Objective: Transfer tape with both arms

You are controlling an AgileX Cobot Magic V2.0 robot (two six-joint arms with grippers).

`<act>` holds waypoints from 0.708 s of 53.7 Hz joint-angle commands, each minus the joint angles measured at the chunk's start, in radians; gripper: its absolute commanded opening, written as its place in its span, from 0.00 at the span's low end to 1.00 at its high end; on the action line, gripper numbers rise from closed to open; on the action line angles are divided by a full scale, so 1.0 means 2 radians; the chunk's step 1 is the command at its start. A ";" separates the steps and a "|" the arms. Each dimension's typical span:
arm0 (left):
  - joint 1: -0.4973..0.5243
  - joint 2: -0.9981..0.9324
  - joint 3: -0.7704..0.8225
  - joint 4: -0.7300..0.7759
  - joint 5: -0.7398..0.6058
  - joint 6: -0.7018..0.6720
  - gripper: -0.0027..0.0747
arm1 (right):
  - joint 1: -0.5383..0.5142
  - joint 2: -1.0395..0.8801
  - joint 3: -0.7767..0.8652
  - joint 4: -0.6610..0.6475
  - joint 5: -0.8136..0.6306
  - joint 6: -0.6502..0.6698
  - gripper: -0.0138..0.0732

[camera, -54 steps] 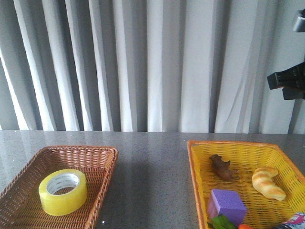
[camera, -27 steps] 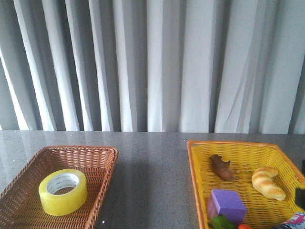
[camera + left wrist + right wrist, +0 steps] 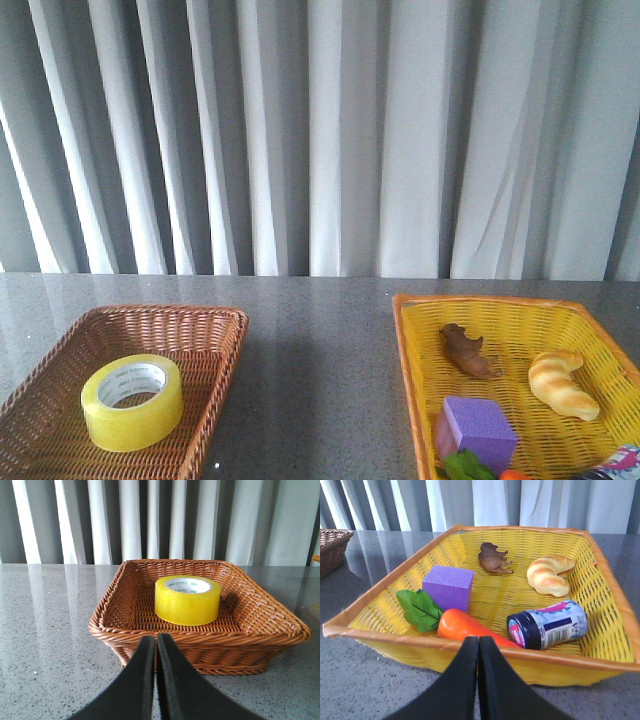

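The grey counter (image 3: 320, 330) is carrying two baskets well apart: a brown wicker basket (image 3: 215, 345) on the left and a yellow basket (image 3: 420, 345) on the right. The tape (image 3: 132, 401) is lying flat inside the brown one, core up, near its middle.

The left gripper (image 3: 155, 647) is sitting low outside the basket's near wall, its jaws pressed together; the right gripper (image 3: 478, 647) is doing the same at the yellow basket's rim.

My worry: going straight in, closed jaws would be ramming the wicker wall and shoving the basket. Even opened, they could be skidding off the smooth roll, or the handover could be dropping it.
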 commanded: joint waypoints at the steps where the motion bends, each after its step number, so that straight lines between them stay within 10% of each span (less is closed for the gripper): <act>1: 0.001 -0.008 -0.012 -0.005 -0.037 -0.003 0.03 | -0.001 -0.026 0.010 0.001 -0.041 -0.004 0.15; 38: 0.001 -0.008 -0.012 -0.005 -0.037 -0.003 0.03 | -0.079 -0.164 0.085 -0.019 -0.014 0.006 0.15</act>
